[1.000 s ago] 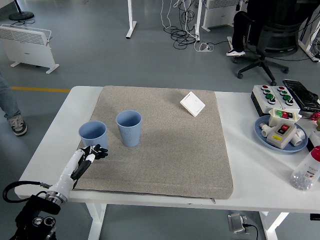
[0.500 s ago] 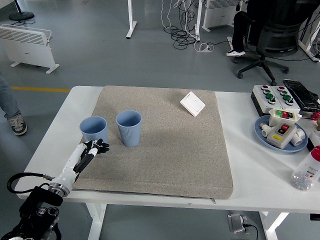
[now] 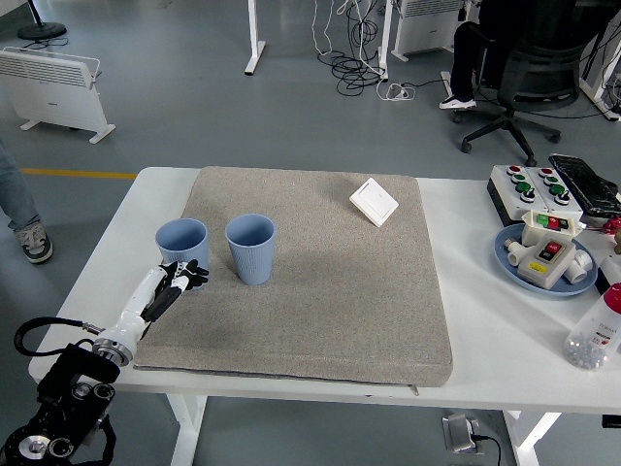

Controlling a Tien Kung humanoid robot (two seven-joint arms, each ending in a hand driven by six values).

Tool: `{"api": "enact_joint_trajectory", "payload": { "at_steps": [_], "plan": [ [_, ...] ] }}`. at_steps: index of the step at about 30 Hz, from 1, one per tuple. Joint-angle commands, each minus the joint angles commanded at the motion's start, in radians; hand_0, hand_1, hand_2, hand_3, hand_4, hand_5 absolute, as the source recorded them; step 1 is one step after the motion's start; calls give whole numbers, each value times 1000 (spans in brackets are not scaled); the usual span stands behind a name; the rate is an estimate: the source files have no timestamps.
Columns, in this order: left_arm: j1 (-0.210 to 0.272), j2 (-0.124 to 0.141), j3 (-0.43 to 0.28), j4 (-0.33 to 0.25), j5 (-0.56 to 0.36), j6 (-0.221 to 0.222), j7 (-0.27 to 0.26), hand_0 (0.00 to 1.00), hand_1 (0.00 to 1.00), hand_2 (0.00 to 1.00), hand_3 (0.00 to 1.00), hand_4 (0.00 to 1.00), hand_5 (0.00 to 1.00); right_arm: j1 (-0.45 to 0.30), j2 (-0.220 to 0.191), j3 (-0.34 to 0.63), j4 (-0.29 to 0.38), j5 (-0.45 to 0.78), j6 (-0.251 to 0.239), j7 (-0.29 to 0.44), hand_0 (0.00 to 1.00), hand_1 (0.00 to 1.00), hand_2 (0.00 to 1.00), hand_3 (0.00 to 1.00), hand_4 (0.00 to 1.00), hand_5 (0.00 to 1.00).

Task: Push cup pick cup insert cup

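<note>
Two light blue cups stand upright on the grey mat (image 3: 320, 282): a ribbed one (image 3: 182, 244) at the mat's left edge and another just to its right, a small gap between them. My left hand (image 3: 184, 276) reaches in from the lower left and sits right at the near base of the left cup. Its black fingers are loosely spread and hold nothing. My right arm is out of view.
A white square switch plate (image 3: 374, 201) lies at the mat's far right. On the table's right side are a button box (image 3: 534, 186), a blue plate (image 3: 506, 254) with white parts, and a clear bottle (image 3: 597, 335).
My left hand has moved forward, away from the near edge. The left cup has slid a little farther back and to the right, toward the right cup.
</note>
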Motion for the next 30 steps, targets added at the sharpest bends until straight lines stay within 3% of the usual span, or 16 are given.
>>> {"api": "enact_joint_trajectory", "payload": {
  "at_steps": [30],
  "plan": [
    [-122,-30,-10,202,25,-26,-51,829,649,598,567,614,998,-4,1,-16,0,-8,1,-6,761,665,687,566,105,470]
  ]
}}
